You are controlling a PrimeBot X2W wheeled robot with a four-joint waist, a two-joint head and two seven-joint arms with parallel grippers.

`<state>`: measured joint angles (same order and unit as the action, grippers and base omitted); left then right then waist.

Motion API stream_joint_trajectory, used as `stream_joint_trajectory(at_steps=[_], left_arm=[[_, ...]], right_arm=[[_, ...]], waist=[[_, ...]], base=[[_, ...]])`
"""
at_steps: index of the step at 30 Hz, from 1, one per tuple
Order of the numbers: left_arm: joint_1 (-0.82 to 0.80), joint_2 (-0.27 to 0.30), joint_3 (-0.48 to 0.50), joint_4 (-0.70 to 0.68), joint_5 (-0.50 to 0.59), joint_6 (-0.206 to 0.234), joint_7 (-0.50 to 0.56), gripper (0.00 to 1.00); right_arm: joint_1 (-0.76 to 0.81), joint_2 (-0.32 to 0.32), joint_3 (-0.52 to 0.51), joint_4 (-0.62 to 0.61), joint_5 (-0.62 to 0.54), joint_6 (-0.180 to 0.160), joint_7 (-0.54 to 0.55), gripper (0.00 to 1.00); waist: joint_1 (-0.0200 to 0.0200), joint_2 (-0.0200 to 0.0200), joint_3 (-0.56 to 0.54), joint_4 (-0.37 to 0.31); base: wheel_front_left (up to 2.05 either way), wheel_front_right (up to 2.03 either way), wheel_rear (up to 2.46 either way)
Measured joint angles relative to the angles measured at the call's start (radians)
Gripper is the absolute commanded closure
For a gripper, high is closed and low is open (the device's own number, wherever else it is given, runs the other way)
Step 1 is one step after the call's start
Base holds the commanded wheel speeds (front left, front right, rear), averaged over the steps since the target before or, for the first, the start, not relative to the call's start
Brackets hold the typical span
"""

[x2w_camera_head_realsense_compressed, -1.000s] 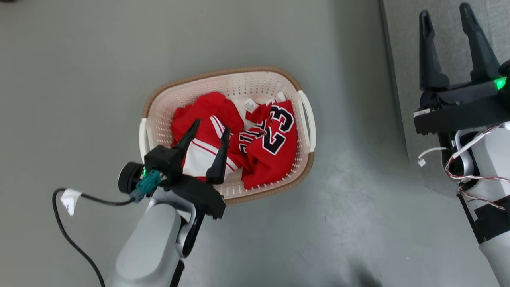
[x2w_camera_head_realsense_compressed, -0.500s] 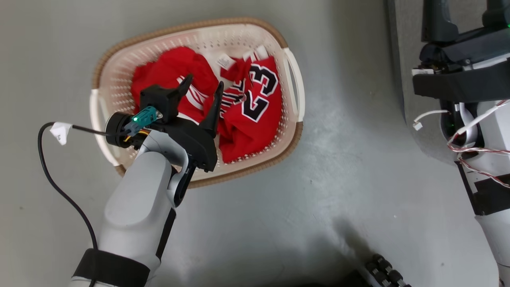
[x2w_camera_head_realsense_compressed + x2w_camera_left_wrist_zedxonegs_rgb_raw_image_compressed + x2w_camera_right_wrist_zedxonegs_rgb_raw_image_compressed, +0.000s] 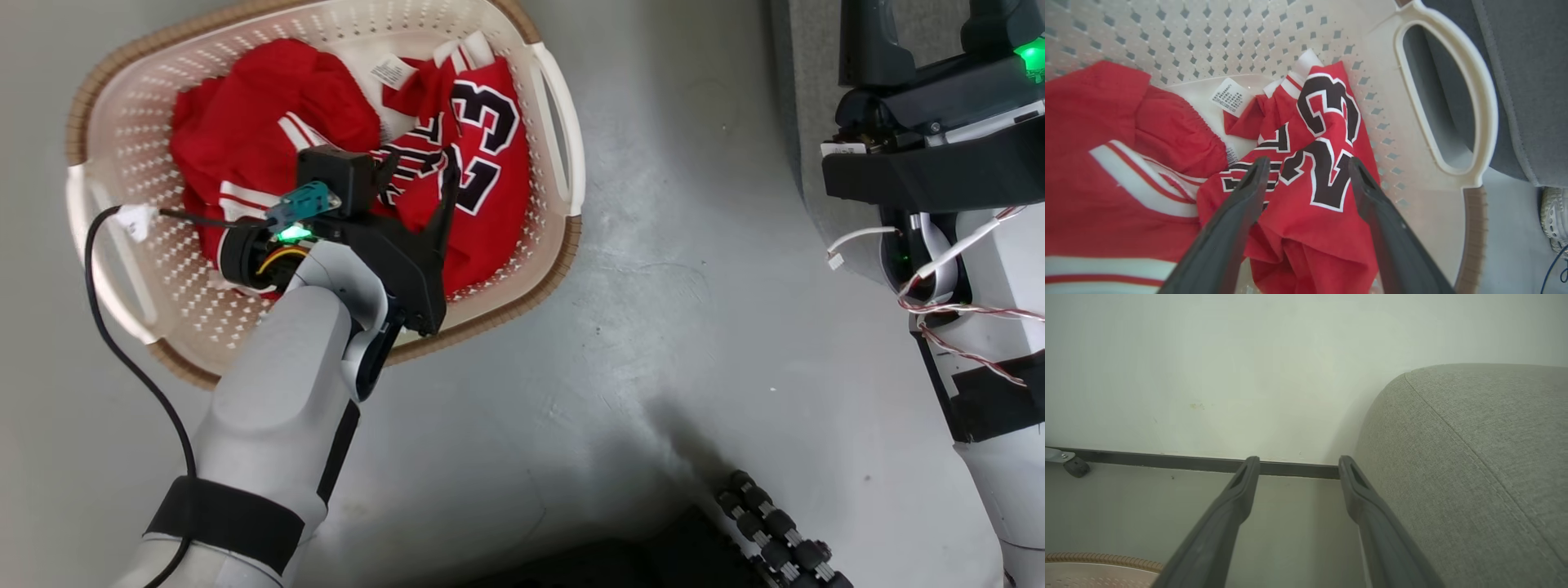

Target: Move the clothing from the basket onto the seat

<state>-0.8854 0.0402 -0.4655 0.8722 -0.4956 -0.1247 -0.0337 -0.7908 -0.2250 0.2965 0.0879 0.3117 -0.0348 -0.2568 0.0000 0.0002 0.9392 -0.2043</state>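
In the head view, my left gripper [image 3: 420, 159] is inside the basket [image 3: 563, 245], low over the clothing [image 3: 245, 139]. Its two fingers stand apart with nothing between them. The red garments lie in a crumpled heap in the basket, the jersey [image 3: 490, 188] with the number 23 on the side nearer to the seat [image 3: 804, 122]. The basket stands on the grey floor [image 3: 653, 343], near the seat. My right gripper [image 3: 939, 24] is at the upper right, over the edge of the seat; its fingertips are cut off by the frame.

In the left wrist view, the spread fingers point down at the jersey, one tip on each side of the digit 2. I cannot tell if they touch the cloth. A white label [image 3: 1231, 96] lies beside the jersey.

In the right wrist view, the right fingers are wide apart and empty, pointing at the wall [image 3: 1208, 355], with the seat just beside them.
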Motion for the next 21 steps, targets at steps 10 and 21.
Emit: stream_joint_trajectory(at_steps=[10,21], left_arm=[[-0.035,0.001,-0.054,0.063,-0.006,0.000,0.029,0.00],[-0.116,0.002,-0.046,0.131,-0.012,0.004,0.032,0.00]], right_arm=[[-0.001,0.018,0.000,-0.008,-0.010,0.006,0.000,0.00],[-0.004,0.025,-0.005,-0.044,-0.015,0.017,0.000,0.00]], waist=[[0.0000,-0.0001,0.038,-0.037],[0.0000,-0.0001,0.078,-0.053]], base=[[0.00,0.00,0.00],[0.00,0.00,0.00]])
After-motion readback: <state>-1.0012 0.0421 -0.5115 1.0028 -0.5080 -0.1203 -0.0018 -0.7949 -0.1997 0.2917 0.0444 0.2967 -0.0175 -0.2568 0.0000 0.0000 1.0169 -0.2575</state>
